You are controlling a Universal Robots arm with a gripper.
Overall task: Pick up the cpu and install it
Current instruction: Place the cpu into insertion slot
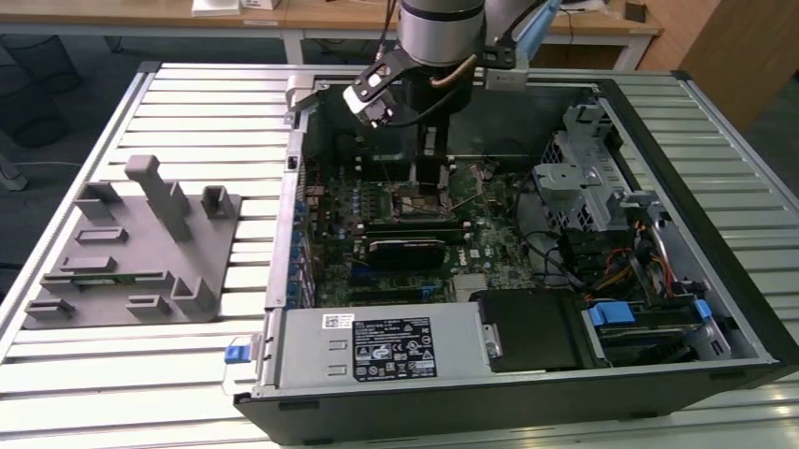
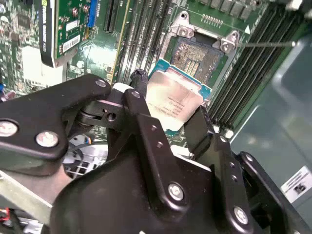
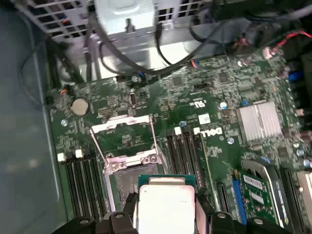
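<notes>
Pinching the cpu [image 2: 178,100] in its jaws, the gripper [image 2: 170,105] hangs above the socket [image 2: 197,56]. Slatted table [image 1: 187,103] below — desks [image 1: 337,19] behind.

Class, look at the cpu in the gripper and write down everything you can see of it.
The cpu is a small, thin square chip with a pale silvery metal top, faint print on it, and a narrow blue-green rim. It is gripped at two opposite edges between the jaws of the gripper, metal top facing the wrist cameras. It hangs over the green motherboard, close to the open socket, whose frame is lifted back, and is not yet seated in it.
</notes>
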